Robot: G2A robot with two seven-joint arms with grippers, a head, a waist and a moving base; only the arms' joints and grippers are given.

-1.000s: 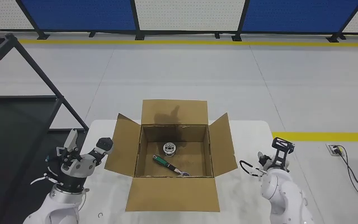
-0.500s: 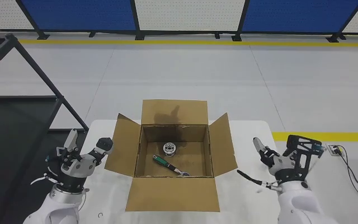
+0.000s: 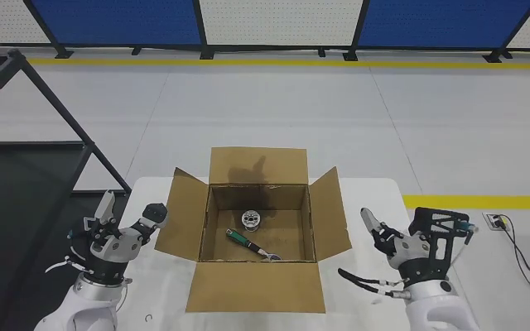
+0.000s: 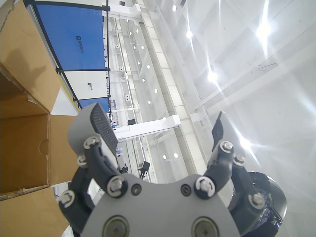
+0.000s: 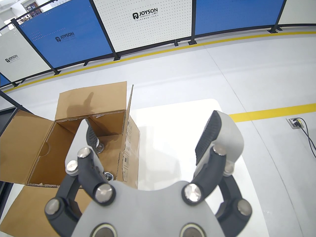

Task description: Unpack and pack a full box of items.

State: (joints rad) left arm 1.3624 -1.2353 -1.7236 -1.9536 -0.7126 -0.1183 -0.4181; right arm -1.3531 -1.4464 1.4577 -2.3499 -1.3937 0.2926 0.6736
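Observation:
An open cardboard box (image 3: 257, 285) stands mid-table with all flaps spread. Inside it lie a round metal part (image 3: 252, 218) and a green-handled wrench (image 3: 248, 243). My left gripper (image 3: 131, 211) sits just left of the box's left flap, open and holding nothing; in its own view the left gripper (image 4: 159, 114) points up at the ceiling beside the box flap (image 4: 22, 136). My right gripper (image 3: 393, 218) hangs open and holding nothing by the right flap. From the right wrist, the right gripper (image 5: 151, 124) points forward past the box (image 5: 37, 134), with the metal part (image 5: 100, 146) visible inside.
The white table (image 3: 364, 190) has bare surface to the right of the box. A black metal frame (image 3: 50, 107) stands close at the left. A floor socket with a cable (image 3: 495, 221) lies beyond the table's right edge.
The right arm has risen at the table's right side, and its open gripper now points forward past the box. The left arm and the box contents have not moved.

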